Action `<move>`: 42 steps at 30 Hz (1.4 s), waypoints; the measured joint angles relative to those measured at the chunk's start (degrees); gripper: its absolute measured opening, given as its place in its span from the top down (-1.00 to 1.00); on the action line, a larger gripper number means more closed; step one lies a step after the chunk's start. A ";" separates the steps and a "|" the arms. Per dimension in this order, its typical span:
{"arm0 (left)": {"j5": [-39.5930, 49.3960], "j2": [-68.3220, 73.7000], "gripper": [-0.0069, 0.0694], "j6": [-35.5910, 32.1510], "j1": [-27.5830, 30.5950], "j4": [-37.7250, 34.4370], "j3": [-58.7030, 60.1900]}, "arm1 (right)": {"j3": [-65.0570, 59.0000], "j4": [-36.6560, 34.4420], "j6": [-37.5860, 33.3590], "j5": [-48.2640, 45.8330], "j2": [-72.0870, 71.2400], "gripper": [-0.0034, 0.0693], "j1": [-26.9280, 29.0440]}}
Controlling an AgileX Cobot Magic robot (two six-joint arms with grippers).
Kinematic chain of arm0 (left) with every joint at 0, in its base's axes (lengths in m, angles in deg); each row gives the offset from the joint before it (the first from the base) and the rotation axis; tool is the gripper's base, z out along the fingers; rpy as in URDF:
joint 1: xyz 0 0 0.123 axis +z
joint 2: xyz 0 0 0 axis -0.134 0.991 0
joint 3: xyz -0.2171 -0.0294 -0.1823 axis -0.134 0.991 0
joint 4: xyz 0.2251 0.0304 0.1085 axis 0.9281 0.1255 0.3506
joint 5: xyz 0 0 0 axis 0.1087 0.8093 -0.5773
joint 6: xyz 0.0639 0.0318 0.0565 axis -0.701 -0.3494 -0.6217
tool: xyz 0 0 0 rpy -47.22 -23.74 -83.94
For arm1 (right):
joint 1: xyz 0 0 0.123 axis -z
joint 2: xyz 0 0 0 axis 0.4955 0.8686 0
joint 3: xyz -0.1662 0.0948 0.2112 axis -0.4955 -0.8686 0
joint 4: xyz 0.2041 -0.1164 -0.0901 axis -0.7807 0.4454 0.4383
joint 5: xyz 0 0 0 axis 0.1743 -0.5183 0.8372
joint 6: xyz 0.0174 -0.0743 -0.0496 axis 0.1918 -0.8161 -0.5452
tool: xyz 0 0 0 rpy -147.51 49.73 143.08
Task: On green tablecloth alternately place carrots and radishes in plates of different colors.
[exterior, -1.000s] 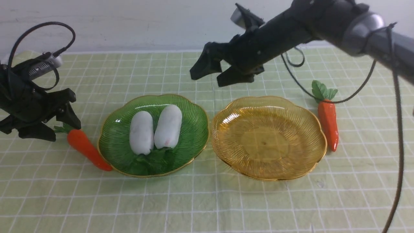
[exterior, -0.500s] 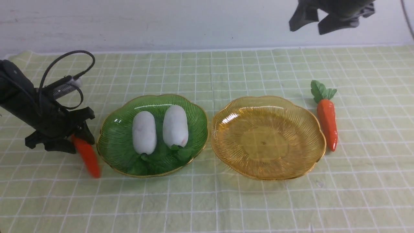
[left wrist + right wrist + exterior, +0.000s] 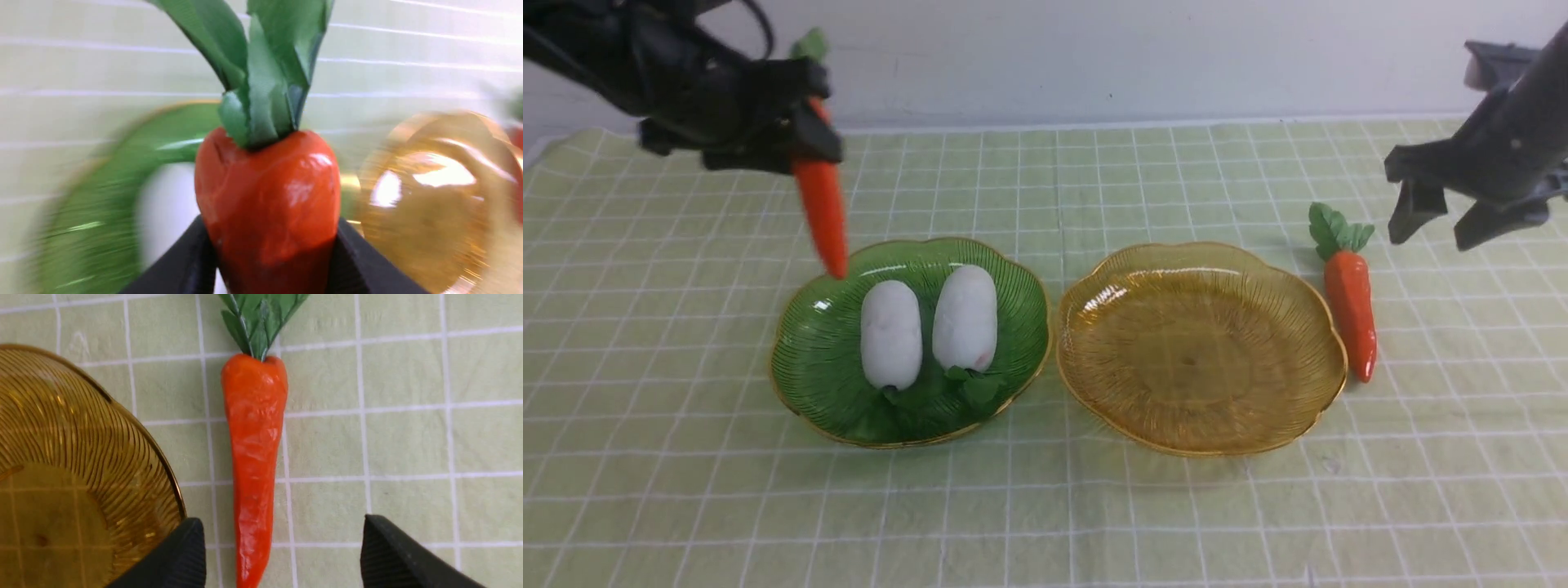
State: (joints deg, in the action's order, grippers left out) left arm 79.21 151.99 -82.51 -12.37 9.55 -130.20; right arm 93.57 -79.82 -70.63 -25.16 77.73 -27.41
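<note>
A carrot [image 3: 822, 204] is clamped in the left hand [image 3: 809, 135] at eleven o'clock of the green plate [image 3: 800, 367]; the right hand [image 3: 1436, 229] is held apart.

Plain pale wall [image 3: 1094, 57], faint marks, possibly scuffs

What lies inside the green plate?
The green plate holds two white radishes side by side, the left radish and the right radish, with their dark leaves toward the camera. The plate floor beneath them is covered; nothing else shows inside.
</note>
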 joint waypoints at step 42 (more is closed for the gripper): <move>15.65 -13.82 0.84 2.08 -9.77 12.00 2.82 | -0.29 -8.65 -3.17 -4.25 1.92 -0.66 -12.43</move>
State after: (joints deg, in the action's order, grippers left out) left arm 94.86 138.16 -80.43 -22.14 21.55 -127.38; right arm 93.28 -88.48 -73.80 -29.41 79.66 -39.84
